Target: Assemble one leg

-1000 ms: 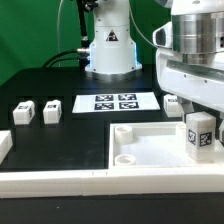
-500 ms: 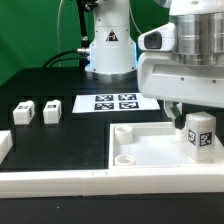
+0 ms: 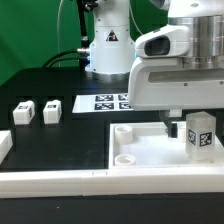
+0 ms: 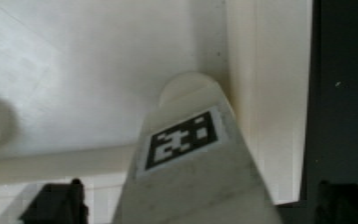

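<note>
One leg (image 3: 201, 135), a white block with a tag on its front face, stands upright at the panel's (image 3: 140, 150) corner on the exterior view's right. My gripper's fingers stand on either side of it, open and empty. In the wrist view the leg (image 4: 190, 150) rises between my two dark fingertips (image 4: 55, 203), with a gap on each side, and my gripper (image 4: 199, 208) holds nothing. Two more legs (image 3: 25, 113) (image 3: 52, 112) lie on the black table at the exterior view's left.
The marker board (image 3: 100, 103) lies behind the panel. A white wall (image 3: 90, 181) runs along the front, with a white end piece (image 3: 3, 145) at the exterior view's left. The robot base (image 3: 110, 50) stands at the back.
My gripper has let go of the leg and moved slightly toward the exterior view's left. The leg stays upright on the panel's corner.
</note>
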Available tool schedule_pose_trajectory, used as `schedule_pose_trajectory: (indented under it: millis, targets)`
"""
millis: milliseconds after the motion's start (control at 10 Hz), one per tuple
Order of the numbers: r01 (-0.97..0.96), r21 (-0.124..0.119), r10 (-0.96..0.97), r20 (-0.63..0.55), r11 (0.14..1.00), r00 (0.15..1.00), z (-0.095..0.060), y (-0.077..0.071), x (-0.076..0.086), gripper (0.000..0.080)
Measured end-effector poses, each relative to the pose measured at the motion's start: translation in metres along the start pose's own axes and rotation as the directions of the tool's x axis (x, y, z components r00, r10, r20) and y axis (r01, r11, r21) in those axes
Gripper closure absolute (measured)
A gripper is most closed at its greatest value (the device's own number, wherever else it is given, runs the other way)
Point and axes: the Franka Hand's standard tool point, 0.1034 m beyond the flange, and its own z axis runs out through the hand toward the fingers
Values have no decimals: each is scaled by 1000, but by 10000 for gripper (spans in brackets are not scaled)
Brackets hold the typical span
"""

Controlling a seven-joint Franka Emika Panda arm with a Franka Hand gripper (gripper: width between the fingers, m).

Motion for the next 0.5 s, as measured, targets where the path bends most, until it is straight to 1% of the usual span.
schedule_pose_trajectory:
  millis: [200, 500]
  targets:
    - [121, -4, -121, -1, 993, 993, -1, 1, -1, 151]
    - [119, -4, -119, 1, 993, 993, 1, 1, -2, 151]
